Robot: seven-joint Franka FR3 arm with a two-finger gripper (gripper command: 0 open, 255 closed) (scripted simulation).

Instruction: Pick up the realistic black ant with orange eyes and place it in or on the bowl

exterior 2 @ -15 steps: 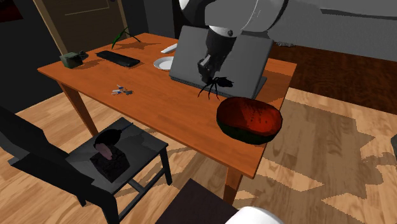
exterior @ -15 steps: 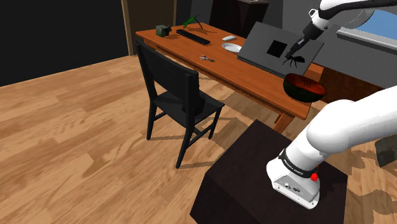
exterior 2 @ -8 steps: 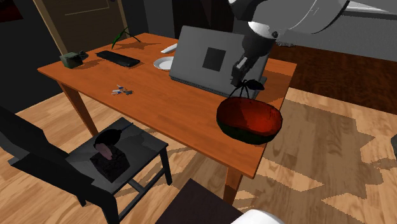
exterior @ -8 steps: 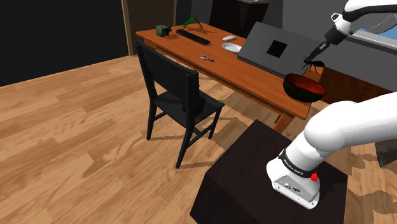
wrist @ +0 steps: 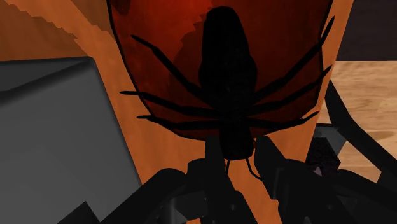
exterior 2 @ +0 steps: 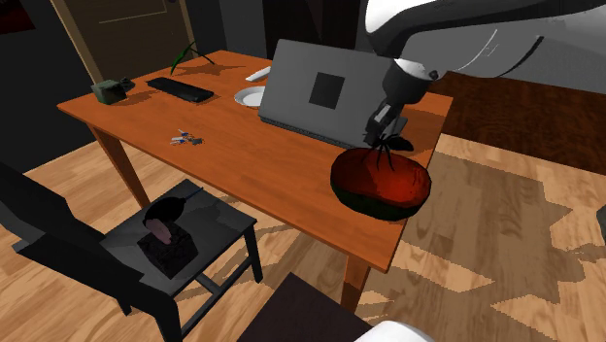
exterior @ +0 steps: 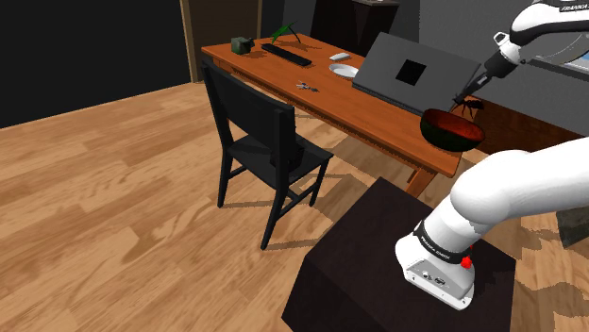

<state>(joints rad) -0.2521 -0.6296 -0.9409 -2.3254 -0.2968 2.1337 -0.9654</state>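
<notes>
Dangling above its target is the all-black, long-legged ant (wrist: 226, 83), body pointing away from the wrist and legs splayed wide. I can't make out any orange eyes from here. The black two-finger tool (wrist: 235, 149) has its fingers clamped on the ant's narrow near end, so it's a firm pinch and the ant is carried, not resting on anything.

Directly beneath it sits the round, dark red bowl (exterior 2: 369, 206). In the wrist view the ant's body lies right over the red inside. In the second exterior view the ant hangs at about twelve o'clock of the bowl, just over the far rim and close to it.

The bowl stands near a corner of the orange-brown wooden table (exterior 2: 223, 146), and the flat grey laptop with a black square on its lid (exterior 2: 311, 97) is at ten o'clock from the bowl.

My call: the carry looks finished and we're at the drop. Next up, ease a touch lower and toward the bowl's centre, then spread the fingers so those long legs clear the rim.
</notes>
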